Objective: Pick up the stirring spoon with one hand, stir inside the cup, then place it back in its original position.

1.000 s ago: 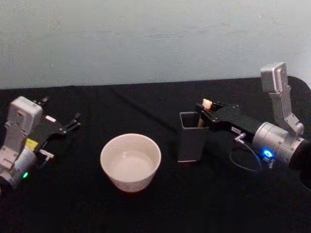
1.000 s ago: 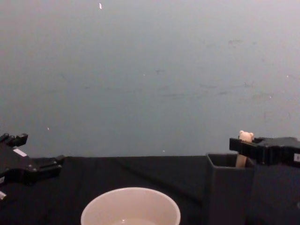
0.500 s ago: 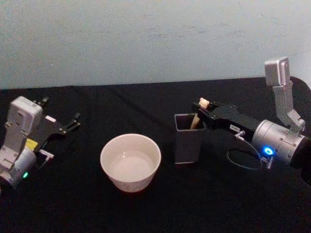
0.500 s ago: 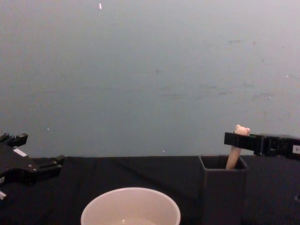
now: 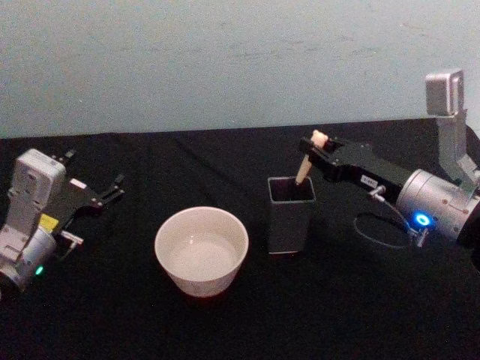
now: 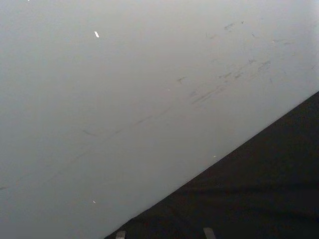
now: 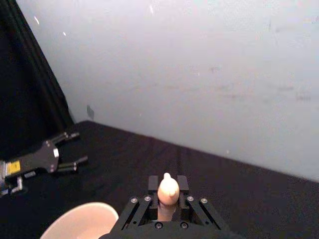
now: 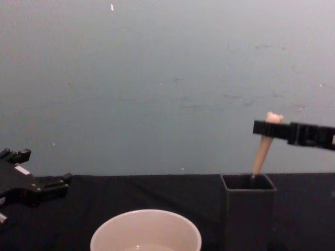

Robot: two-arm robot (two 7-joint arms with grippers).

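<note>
Black surface (image 5: 225, 322) under pale wall: held stirring spoon (image 5: 301, 171) in right gripper (image 5: 318, 144), jaws clamped near bear-head end, lower part still inside dark holder (image 5: 289, 225) beside cup (image 5: 201, 251); parked left gripper (image 7: 79, 147) far left, jaws spread; judged pickup underway, stirring and return undone.

Nothing legible appears anywhere. The black left gripper (image 5: 94, 168) carries a small yellow sticker (image 5: 49, 223) and a pale strip label (image 5: 77, 183), and the black right gripper (image 5: 313, 150) carries a white strip label (image 5: 367, 181). Their print is too small to make out.
</note>
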